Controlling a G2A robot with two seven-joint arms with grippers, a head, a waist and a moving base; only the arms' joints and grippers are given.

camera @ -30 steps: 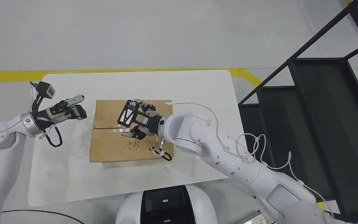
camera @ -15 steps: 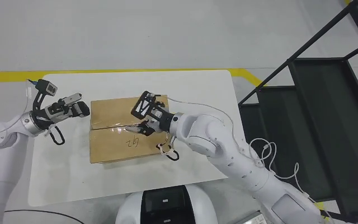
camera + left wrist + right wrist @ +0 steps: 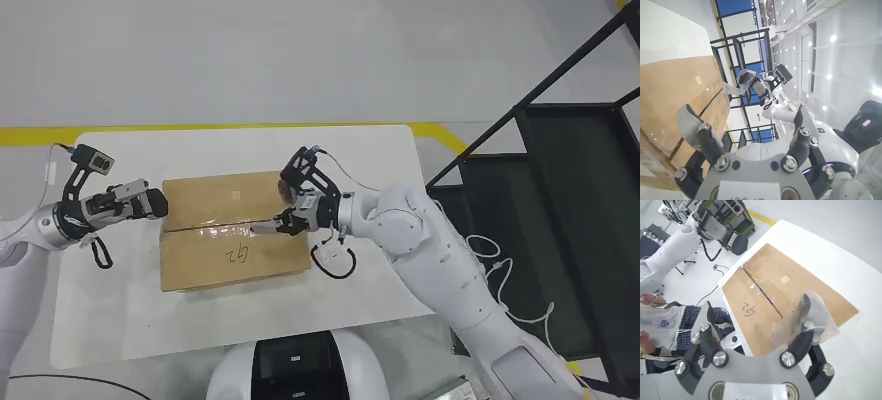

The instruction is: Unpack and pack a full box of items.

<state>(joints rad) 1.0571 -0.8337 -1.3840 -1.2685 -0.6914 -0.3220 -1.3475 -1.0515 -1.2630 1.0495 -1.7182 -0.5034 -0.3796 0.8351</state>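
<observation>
Fingers (image 3: pixel 709 313) of the right gripper (image 3: pixel 757 303) are spread wide, pinching nothing, though a crumpled strip of clear tape (image 3: pixel 791 323) clings around one of them. The left gripper (image 3: pixel 743 113) also has its fingers (image 3: pixel 688 118) spread apart, one of them over the top edge of the cardboard box (image 3: pixel 215 195); whether it touches cannot be told.

From above, the box lies closed on the white table (image 3: pixel 370 160) with a gripper at each short end, the left one at the end edge and the right one over the opposite end. The right wrist view adds what the top view does not: the centre seam (image 3: pixel 762 292) is split under crinkled tape, with a small label (image 3: pixel 785 279) on the far flap. The left wrist view shows the tape strip hanging from the right gripper down to the seam's far end.

The box's long axis runs side to side across the table, from one gripper to the other, and the seam follows it. A handwritten mark (image 3: pixel 237 256) sits on the flap nearer the robot
</observation>
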